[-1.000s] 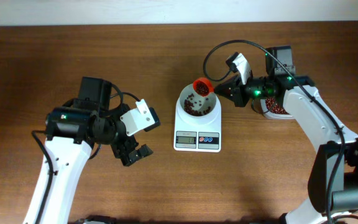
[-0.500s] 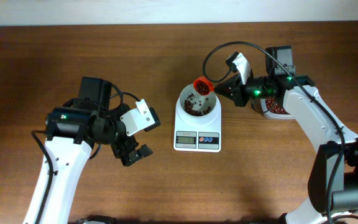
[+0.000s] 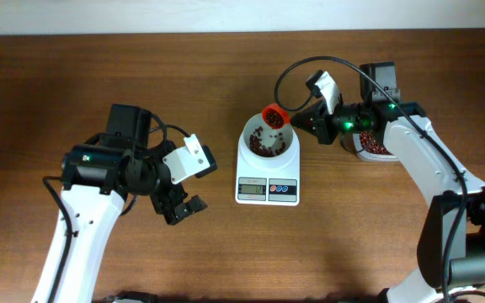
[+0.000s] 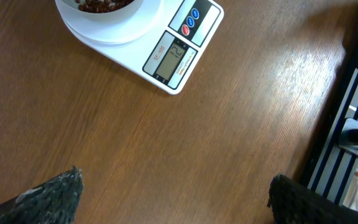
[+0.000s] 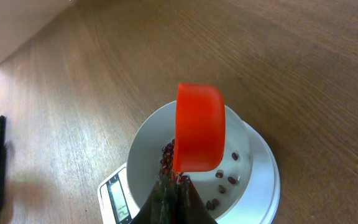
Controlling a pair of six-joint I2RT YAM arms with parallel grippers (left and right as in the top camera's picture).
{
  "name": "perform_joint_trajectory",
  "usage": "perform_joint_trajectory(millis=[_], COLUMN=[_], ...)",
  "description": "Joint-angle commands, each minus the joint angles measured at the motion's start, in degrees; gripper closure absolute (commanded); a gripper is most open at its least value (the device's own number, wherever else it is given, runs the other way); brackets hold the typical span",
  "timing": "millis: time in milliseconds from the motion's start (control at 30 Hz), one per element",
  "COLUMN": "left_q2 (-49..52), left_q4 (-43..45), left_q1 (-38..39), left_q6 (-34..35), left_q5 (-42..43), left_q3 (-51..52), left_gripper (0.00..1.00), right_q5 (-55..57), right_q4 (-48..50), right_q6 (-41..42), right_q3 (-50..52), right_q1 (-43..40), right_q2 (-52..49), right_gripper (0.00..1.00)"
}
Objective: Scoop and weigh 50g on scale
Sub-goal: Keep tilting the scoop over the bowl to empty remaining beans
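Note:
The white scale (image 3: 267,190) stands mid-table with its round bowl (image 3: 248,135) on top. Dark red-brown beans (image 3: 264,148) lie in the bowl. My right gripper (image 3: 300,124) is shut on the handle of an orange-red scoop (image 3: 274,115), held tilted over the bowl's far rim. In the right wrist view the scoop (image 5: 199,127) hangs over the bowl (image 5: 143,155), with beans (image 5: 168,155) below it and my right gripper (image 5: 174,186) clamped on its handle. My left gripper (image 3: 181,204) stands open left of the scale. The left wrist view shows this gripper (image 4: 174,186) empty over bare wood, with the scale (image 4: 179,56) beyond.
A tub of beans (image 3: 375,147) sits at the right, partly under my right arm. In the left wrist view the table's edge (image 4: 328,124) runs down the right side, with dark framework beyond it.

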State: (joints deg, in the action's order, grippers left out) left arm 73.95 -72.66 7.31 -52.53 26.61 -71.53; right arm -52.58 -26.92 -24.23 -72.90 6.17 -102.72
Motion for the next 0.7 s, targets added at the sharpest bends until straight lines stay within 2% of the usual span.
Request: perform_joint_trajectory(millis=[0,667], left_q2=[0.2,0.2], left_q4=[0.1,0.1], left_q1=[-0.2,-0.2], left_q6=[-0.7,-0.7], left_q5=[1.0,1.0], left_q3=[-1.0,-1.0], left_gripper=[0.01,0.01], right_q5=[-1.2,-1.8], right_q4=[0.2,-0.5], right_q6=[-0.6,-0.4], right_q3=[-0.4,-0.4], right_q1=[0.2,0.2], right_q2=[-0.3,-0.3], right_gripper=[0.96,0.96])
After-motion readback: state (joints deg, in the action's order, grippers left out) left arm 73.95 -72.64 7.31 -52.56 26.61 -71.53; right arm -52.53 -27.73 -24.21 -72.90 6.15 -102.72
